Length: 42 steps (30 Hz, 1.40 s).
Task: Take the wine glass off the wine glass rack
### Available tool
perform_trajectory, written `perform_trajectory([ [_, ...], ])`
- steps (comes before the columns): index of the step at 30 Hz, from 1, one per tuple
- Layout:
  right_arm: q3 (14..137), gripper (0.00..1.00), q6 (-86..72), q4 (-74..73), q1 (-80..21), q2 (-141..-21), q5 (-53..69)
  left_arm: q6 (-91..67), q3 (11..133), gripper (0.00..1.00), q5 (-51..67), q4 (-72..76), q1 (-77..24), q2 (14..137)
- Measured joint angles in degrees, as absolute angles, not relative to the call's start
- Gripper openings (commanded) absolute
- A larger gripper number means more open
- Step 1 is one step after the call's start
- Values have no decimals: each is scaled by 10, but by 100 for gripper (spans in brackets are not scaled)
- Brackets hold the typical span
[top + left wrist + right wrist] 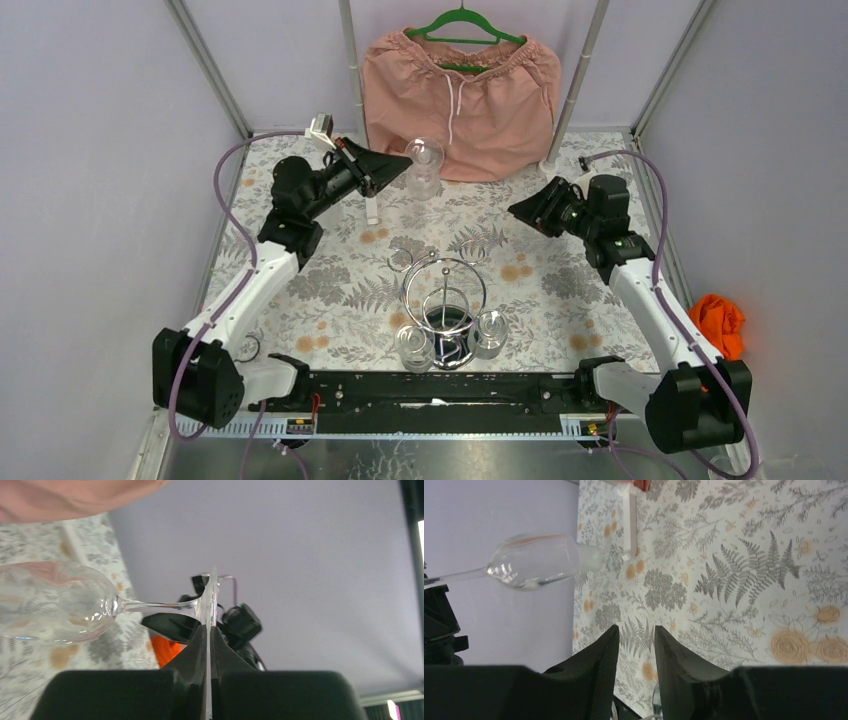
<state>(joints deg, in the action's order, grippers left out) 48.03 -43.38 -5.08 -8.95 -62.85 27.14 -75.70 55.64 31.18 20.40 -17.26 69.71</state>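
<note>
Left wrist view: left gripper (207, 629) clamps the wine glass (55, 602) by its foot, well apart from the wine glass rack (443, 298); light, slick, brittle, probably safer at the stem; right gripper (636, 630) parted, empty.

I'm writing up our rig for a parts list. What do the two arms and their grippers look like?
Both the left arm and right arm have white links between chunky black joints. A lilac cable loops along each. The left gripper and right gripper are black, with tapered wedge fingers.
</note>
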Motion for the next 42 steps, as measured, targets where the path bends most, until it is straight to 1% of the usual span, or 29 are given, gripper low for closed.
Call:
perform_trajectory([
  [4,480,41,-450,6,-65,-657,301,-821,555,0,337,321,-172,724],
  [10,462,48,-485,99,-44,-679,345,-938,531,0,367,533,-172,775],
  [17,441,52,-535,212,-24,-684,392,-1088,515,0,373,755,-171,848],
  [23,411,52,-599,339,-16,-694,429,-1146,507,0,372,815,-171,861],
  [27,386,45,-662,451,-13,-718,451,-1162,507,0,370,831,-171,852],
  [31,368,44,-783,639,-12,-776,479,-1176,507,0,369,844,-171,838],
  [33,367,45,-858,730,-11,-815,491,-1181,507,0,368,851,-171,836],
  [35,367,48,-906,772,-11,-844,497,-1184,507,0,366,853,-171,836],
  [37,367,51,-940,793,-11,-857,507,-1186,507,0,366,853,-171,836],
  [42,368,54,-979,840,-11,-848,523,-1187,507,0,364,853,-171,836],
])
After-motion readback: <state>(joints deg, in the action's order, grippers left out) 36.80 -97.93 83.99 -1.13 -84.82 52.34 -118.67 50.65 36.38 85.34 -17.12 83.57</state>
